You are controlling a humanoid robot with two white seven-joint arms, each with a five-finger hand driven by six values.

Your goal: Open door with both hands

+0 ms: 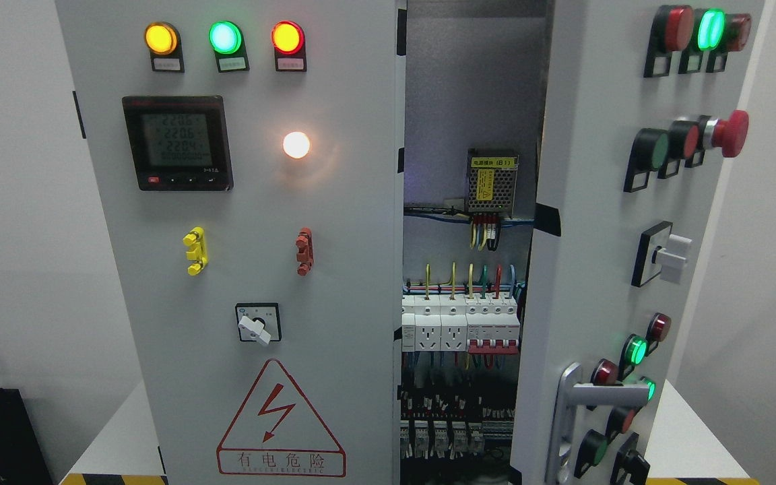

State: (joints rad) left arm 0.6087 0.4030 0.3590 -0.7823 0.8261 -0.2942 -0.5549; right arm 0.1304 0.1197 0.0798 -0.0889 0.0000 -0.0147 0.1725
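At centre frame: a grey electrical cabinet fills the head view, standing on a white worktop with yellow-black hazard tape along its front edge.
Robot hand, left: no part of it or its arm shows, so its pose and how far its fingers are open cannot be told.
Robot hand, right: likewise out of the picture; nothing can be said of its fingers or of any hold.
Right door: swung partly outward, seen at a steep angle, leaving a tall gap between it and the left door.
Left door: closed, flat toward the camera.
Door handle: silver lever low on the right door, its grip pointing right, with nothing touching it.
Right door fittings: lit green lamp near the top, red mushroom button below it, white rotary switch at mid height, more red and green buttons clustered around the handle.
Left door fittings: amber, green and red lamps in a row on top, a digital meter (digits blurred), a glowing white lamp, yellow clip, red clip, selector switch, and a red triangle warning sign.
Inside the gap: a mesh-cased power supply, coloured wires beneath it, a row of white breakers, darker terminals lower down.
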